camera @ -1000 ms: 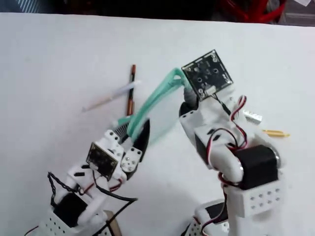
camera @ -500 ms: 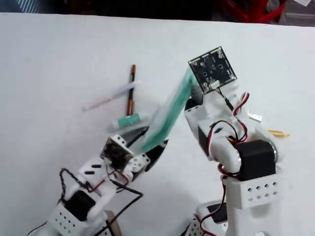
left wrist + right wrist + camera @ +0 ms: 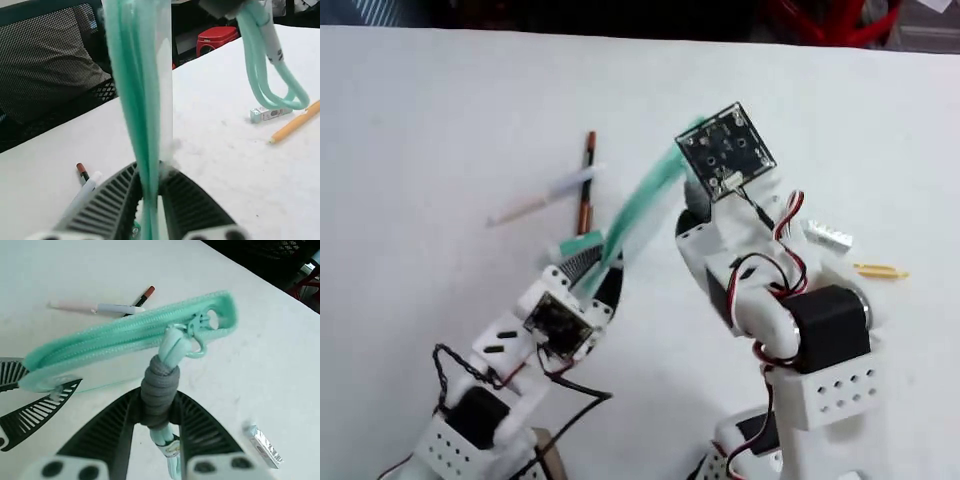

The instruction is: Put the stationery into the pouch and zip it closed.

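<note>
1. Pouch (image 3: 638, 205) hangs in the air over the middle of the table (image 3: 440, 110), between two arms.
2. Left gripper (image 3: 150, 172) pinches its end; right gripper (image 3: 159, 395) squeezes the zip cord (image 3: 172, 347).
3. Pens (image 3: 545, 197) lie outside it. A hard tug might yank it loose, or zip it empty.

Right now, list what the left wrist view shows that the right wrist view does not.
Left wrist view adds: the yellow pencil lying on the table, and a mesh chair back behind it.
Right wrist view adds: the zip slider at the pouch's end, and the right end effector shut on the pull cord.
Both: the pouch clamped by the left end effector, the pull cord's loop, the brown pencil, the white pen and a small wrapped item.
</note>
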You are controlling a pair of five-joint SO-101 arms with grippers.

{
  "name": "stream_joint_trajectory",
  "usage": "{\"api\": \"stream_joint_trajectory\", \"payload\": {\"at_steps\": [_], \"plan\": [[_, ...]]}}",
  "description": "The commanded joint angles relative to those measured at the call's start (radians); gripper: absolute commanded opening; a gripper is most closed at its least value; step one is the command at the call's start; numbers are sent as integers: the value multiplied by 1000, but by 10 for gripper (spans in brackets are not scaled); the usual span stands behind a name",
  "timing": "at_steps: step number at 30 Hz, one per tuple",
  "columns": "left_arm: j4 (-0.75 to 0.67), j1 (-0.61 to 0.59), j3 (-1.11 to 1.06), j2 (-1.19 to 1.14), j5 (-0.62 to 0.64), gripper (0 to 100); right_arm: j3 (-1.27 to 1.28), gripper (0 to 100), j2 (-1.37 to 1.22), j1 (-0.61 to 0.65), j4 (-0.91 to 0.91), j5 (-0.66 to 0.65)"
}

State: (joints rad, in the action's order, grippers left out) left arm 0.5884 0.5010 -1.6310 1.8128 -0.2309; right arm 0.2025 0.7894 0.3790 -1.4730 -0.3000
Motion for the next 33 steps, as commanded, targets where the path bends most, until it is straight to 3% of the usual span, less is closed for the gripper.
{"api": "stream_joint_trajectory", "payload": {"at_steps": [1, 4, 11, 18, 25, 28, 33], "plan": [[186, 36, 150, -2, -3, 23, -3, 18, -2, 1, 28, -11], [207, 101, 138, -4, -9, 23, -3, 18, -2, -13, 48, -11], [-20, 68, -12, -4, -11, 23, -9, 18, 7, 88, 4, -11], [0, 47, 14, -4, -6, 23, -9, 18, 7, 298, -127, -12], [21, 47, 34, -4, -9, 23, -11, 18, 7, 400, -191, -41], [29, 45, 34, -4, -9, 22, -11, 18, 7, 380, -191, -106], [109, 19, 104, -2, -6, 22, -12, 18, 7, 236, -165, -101]]}}
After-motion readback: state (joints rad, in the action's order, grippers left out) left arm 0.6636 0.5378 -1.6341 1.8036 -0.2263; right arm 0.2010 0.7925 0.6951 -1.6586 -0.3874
